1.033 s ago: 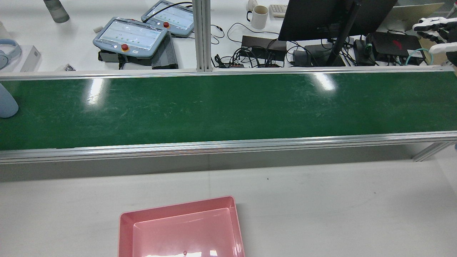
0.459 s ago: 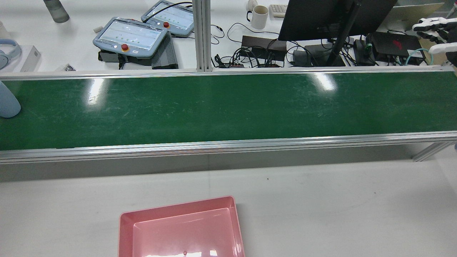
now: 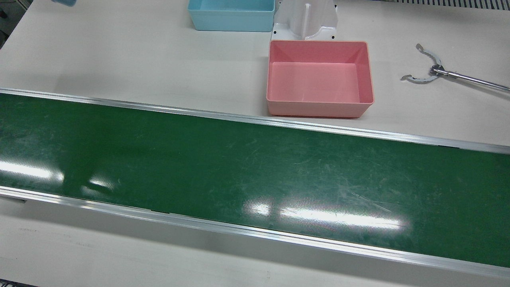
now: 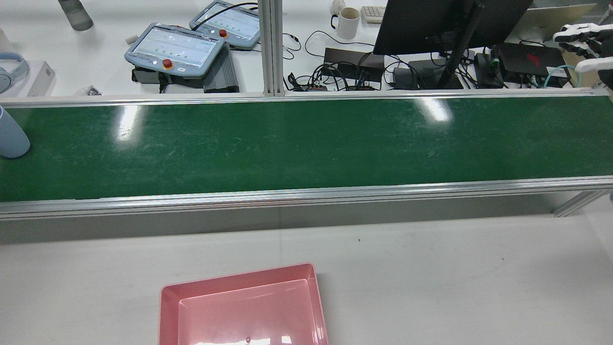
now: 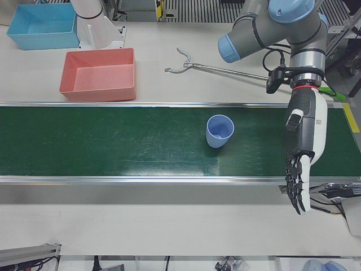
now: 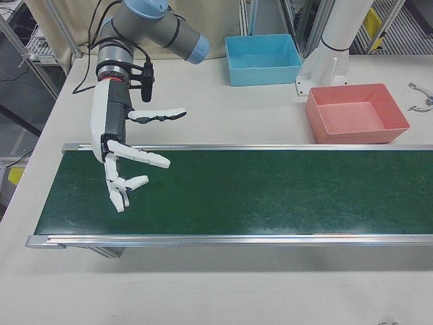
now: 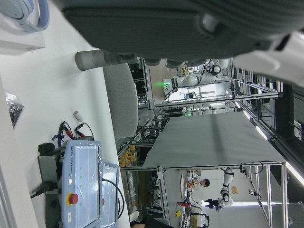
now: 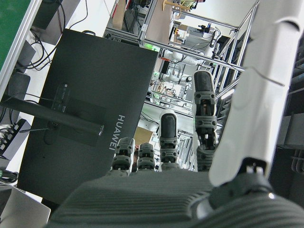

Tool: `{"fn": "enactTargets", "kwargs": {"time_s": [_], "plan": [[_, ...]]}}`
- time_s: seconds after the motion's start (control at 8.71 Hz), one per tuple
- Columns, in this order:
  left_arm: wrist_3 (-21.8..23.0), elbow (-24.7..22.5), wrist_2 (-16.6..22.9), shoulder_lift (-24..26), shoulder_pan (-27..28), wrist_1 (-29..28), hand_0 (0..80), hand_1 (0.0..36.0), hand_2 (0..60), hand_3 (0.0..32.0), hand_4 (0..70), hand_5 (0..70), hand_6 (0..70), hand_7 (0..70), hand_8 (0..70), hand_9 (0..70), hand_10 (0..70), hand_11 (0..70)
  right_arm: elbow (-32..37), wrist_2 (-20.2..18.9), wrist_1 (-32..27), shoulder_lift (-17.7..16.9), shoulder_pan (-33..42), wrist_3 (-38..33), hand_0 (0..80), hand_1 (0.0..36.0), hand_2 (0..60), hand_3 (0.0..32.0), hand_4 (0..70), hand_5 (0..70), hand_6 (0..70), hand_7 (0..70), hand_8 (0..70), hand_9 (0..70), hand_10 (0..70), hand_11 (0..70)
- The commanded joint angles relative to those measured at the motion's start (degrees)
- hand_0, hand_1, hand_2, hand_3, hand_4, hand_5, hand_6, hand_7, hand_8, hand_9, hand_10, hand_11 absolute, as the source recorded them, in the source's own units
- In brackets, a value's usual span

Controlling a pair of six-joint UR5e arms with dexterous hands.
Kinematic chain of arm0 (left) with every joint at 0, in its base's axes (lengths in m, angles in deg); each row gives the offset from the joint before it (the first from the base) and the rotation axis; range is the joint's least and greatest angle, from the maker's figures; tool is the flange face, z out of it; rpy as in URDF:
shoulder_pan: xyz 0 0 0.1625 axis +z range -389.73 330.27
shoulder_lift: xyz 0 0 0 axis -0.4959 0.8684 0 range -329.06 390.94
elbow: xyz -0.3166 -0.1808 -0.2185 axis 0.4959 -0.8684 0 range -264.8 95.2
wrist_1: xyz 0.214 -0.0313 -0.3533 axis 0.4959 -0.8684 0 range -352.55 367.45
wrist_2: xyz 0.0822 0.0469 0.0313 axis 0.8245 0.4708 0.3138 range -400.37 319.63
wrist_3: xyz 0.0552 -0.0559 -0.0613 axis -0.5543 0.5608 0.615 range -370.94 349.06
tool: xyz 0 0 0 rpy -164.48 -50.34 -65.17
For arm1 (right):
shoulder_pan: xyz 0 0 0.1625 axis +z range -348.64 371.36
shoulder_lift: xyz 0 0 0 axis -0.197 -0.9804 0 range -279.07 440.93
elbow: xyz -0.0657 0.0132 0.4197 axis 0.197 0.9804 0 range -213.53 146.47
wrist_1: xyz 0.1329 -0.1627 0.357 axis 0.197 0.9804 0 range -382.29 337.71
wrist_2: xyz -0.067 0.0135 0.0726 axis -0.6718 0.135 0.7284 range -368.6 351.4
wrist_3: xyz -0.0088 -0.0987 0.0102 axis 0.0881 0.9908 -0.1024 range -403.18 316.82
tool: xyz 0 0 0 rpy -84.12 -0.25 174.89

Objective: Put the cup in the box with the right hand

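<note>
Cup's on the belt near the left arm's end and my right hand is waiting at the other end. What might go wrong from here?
1. The blue cup stands upright and open-topped; a side knock from the open right hand could tip it on the green belt.
2. The pink box sits off the belt, so a carry across its rail is needed.
3. The left hand hangs open beside the belt, close to the cup.

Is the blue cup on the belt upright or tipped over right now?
Upright. In the left-front view the blue cup stands on the green belt with its open mouth facing up, untouched by either hand.
</note>
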Motion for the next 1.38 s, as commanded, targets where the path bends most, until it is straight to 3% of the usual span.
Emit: {"fn": "enactTargets", "kwargs": {"time_s": [0.0,1.26], "plan": [[-0.06,0.00,0.00,0.00,0.09,0.00,0.0,0.0,0.0,0.0,0.0,0.0,0.0,0.0,0.0,0.0,0.0,0.0,0.00,0.00,0.00,0.00,0.00,0.00,56.9,12.2,0.0,0.0,43.9,5.4,12.9,55.0,4.0,14.7,8.9,14.5],[-0.06,0.00,0.00,0.00,0.00,0.00,0.0,0.0,0.0,0.0,0.0,0.0,0.0,0.0,0.0,0.0,0.0,0.0,0.00,0.00,0.00,0.00,0.00,0.00,57.0,12.2,0.0,0.0,43.5,5.5,12.9,54.9,4.0,14.7,8.9,14.5]]}}
